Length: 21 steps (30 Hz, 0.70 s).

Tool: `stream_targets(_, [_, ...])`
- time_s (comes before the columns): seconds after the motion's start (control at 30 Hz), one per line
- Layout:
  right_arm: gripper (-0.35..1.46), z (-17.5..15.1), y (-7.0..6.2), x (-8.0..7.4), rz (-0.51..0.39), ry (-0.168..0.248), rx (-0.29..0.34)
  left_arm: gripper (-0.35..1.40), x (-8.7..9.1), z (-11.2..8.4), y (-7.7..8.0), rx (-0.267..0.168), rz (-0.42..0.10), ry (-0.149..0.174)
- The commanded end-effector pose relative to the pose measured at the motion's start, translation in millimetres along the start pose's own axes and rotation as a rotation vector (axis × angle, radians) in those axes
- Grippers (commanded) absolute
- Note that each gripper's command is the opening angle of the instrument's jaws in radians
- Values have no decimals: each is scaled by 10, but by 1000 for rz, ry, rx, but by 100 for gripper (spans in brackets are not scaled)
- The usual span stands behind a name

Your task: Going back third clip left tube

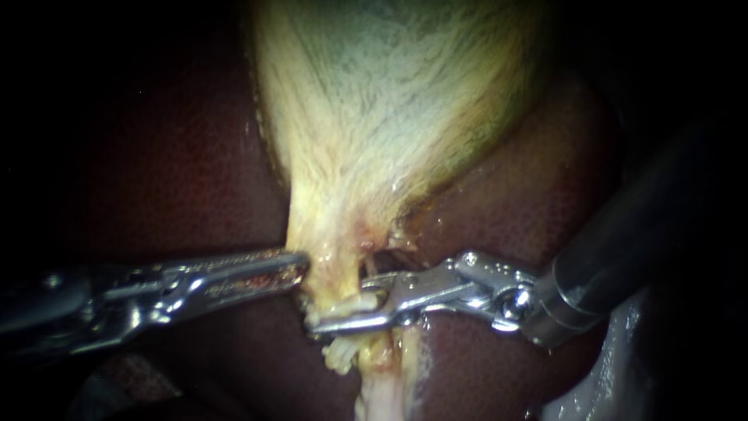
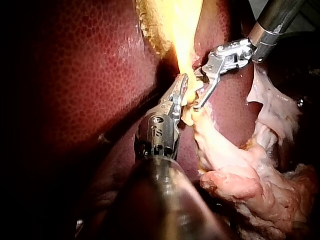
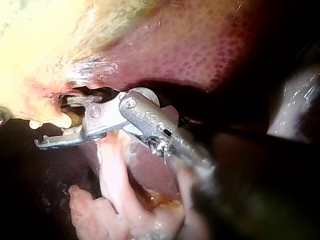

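The pale yellow gallbladder (image 1: 389,117) narrows to a neck between my two instruments. My left instrument (image 1: 302,269) comes in level from the left, its jaws shut on the neck's left edge; the left wrist view shows its tip (image 2: 182,82) pinching that pale tissue. From the right, my right instrument (image 1: 343,304) stands open just below the neck, one jaw on each side of a pale tube (image 1: 362,300). The same open jaws (image 3: 52,122) straddle the tube (image 3: 70,119) in the right wrist view. I cannot make out a clip.
Dark red liver (image 1: 179,156) lies all around the gallbladder. A pale strand of tissue (image 1: 382,382) runs down below the right instrument's jaws. Loose pinkish fatty tissue (image 2: 250,185) lies beside the left instrument's shaft.
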<state>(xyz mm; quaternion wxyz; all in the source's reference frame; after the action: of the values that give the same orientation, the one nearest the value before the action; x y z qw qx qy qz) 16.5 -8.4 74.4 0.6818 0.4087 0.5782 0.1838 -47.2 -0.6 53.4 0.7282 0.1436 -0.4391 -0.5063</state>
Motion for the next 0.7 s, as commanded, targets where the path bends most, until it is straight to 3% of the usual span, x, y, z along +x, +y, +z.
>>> stream_targets(0.03, [45,-2,1,-1,-5,4,-8,-35,0,-1,0,0,0,0])
stream_targets(0.37, [52,-48,8,-13,-49,14,-47,-35,0,-4,1,1,1,0])
stream_targets(0.7, [54,-106,-18,0,-134,15,-66,-35,1,-2,3,2,1,0])
